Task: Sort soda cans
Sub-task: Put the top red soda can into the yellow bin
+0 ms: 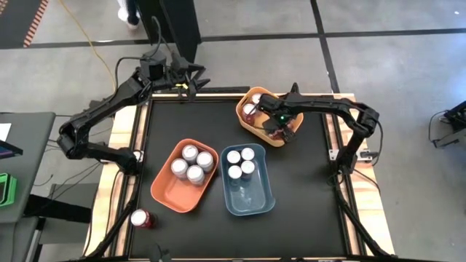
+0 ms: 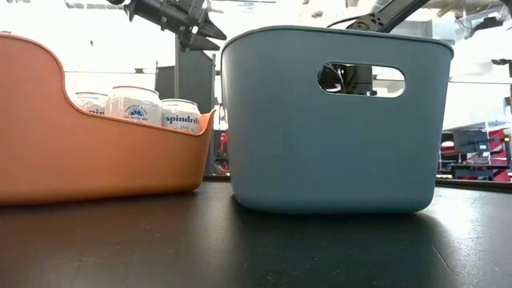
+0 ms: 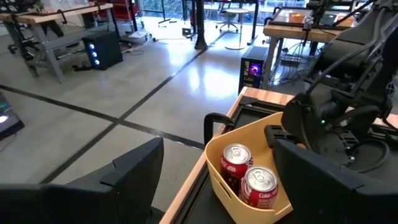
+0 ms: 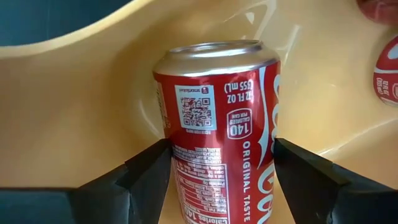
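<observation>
My right gripper (image 1: 279, 127) points down into the yellow bin (image 1: 251, 120) at the table's far right, shut on a red soda can (image 4: 217, 124). Two more red cans (image 3: 236, 158) (image 3: 258, 186) stand in that bin. My left gripper (image 1: 191, 81) hovers open and empty over the table's far edge, its fingers level, facing the yellow bin. Several silver-topped cans (image 1: 193, 164) stand in the orange bin (image 1: 169, 193), and several more (image 1: 240, 161) in the blue bin (image 1: 251, 200). One red can (image 1: 140, 218) stands on the black table top at the near left. My right gripper pinches the red can's two opposite sides (image 4: 180, 168) between its two fingers (image 4: 143, 180). It comes from above, and the fingers reach down across the can's length. The can lies on its side inside the yellow bin; whether it rests on the bin's floor I cannot tell.
The orange and blue bins sit side by side in the middle of the black table top. The yellow bin's walls (image 4: 74, 112) close around the held can. Another red can (image 4: 387, 71) stands close beside it. Bare table lies between the bins and the near edge.
</observation>
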`<move>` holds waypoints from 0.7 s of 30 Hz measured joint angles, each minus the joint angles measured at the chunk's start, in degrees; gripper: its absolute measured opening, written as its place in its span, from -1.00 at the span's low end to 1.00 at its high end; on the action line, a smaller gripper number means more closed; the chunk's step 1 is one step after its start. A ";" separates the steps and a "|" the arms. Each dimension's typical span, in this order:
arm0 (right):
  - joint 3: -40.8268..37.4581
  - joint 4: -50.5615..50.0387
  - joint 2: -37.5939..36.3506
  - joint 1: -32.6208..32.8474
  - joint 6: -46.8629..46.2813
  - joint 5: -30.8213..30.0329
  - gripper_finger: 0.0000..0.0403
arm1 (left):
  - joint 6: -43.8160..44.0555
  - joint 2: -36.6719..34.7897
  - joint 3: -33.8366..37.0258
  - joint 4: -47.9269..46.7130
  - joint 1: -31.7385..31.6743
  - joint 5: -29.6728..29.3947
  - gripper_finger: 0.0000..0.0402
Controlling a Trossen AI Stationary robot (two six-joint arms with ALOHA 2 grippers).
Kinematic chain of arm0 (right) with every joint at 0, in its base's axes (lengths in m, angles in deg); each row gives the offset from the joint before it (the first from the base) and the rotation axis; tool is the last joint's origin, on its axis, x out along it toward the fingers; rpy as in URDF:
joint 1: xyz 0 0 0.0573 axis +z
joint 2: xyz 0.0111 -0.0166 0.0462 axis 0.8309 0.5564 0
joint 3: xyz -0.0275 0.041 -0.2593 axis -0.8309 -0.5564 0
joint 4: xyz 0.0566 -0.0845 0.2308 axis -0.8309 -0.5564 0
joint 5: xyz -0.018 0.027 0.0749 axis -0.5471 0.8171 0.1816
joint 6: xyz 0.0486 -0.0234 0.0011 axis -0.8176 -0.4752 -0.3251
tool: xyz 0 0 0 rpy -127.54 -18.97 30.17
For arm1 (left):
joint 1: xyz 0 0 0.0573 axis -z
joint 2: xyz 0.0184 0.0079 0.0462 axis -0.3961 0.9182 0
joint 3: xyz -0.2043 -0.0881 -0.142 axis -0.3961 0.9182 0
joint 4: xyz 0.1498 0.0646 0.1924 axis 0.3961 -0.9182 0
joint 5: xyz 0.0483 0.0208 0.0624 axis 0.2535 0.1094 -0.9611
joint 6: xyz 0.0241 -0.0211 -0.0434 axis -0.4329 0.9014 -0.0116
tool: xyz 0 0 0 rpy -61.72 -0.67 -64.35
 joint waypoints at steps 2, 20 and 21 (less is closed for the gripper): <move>0.00 0.17 0.04 -0.21 -2.21 0.32 0.42 | 0.12 0.00 -0.04 -0.36 0.00 0.04 0.48; 2.20 -1.89 0.50 -2.94 -9.28 1.21 0.89 | 1.17 0.02 -0.04 -0.77 0.00 0.12 0.48; 1.95 -1.33 0.44 -3.03 -8.74 1.20 0.90 | 1.18 0.02 -0.04 -0.77 0.00 0.12 0.48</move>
